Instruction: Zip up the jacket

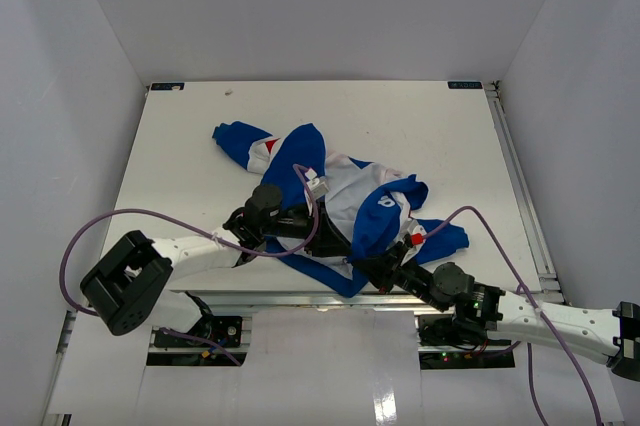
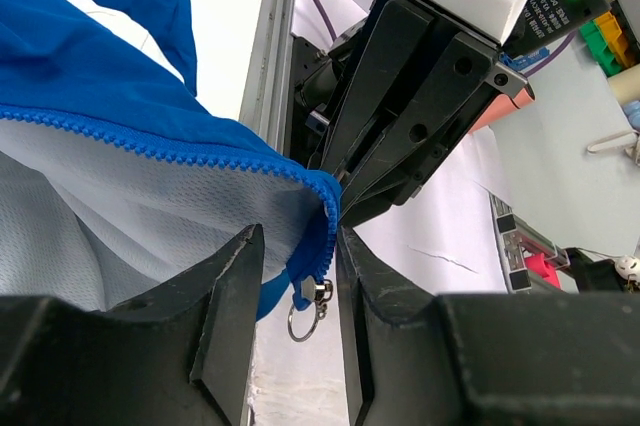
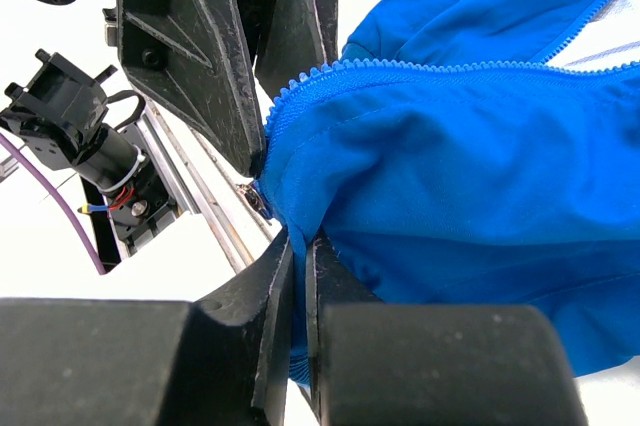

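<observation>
A: Where is the small royal-blue fabric jacket with white and red panels (image 1: 345, 201)?

B: It lies crumpled and open on the white tabletop (image 1: 200, 126), about midway between the left and right edges. It reaches down to the near edge, with one sleeve thrown toward the far-left corner. The bottom hem is the part closest to the arms.

A: And the grippers?

B: Both meet at that hem by the near edge, facing each other. The right gripper (image 3: 300, 241) has its fingers pressed together on a fold of blue cloth beside the hem corner. The left gripper (image 2: 298, 238) is narrowly spread, with the corner hanging between its fingers. I can't tell whether the left gripper's pads actually bear on the cloth.

A: The slider?

B: The small metal zipper slider with a ring pull (image 2: 312, 296) dangles at that corner, inside the left gripper's gap. So the left arm is the one nearer to it.

A: Which way would it have to travel?

B: The row of blue zipper teeth (image 2: 150, 141) runs from the corner away from the near edge, toward the middle of the table. My guess is that the right gripper anchors the hem while the left takes the pull and draws it along that line. I can't see whether the other front's teeth are seated in the slider.

A: Any risk?

B: The soft cloth is likely to bunch up rather than stay taut.
</observation>
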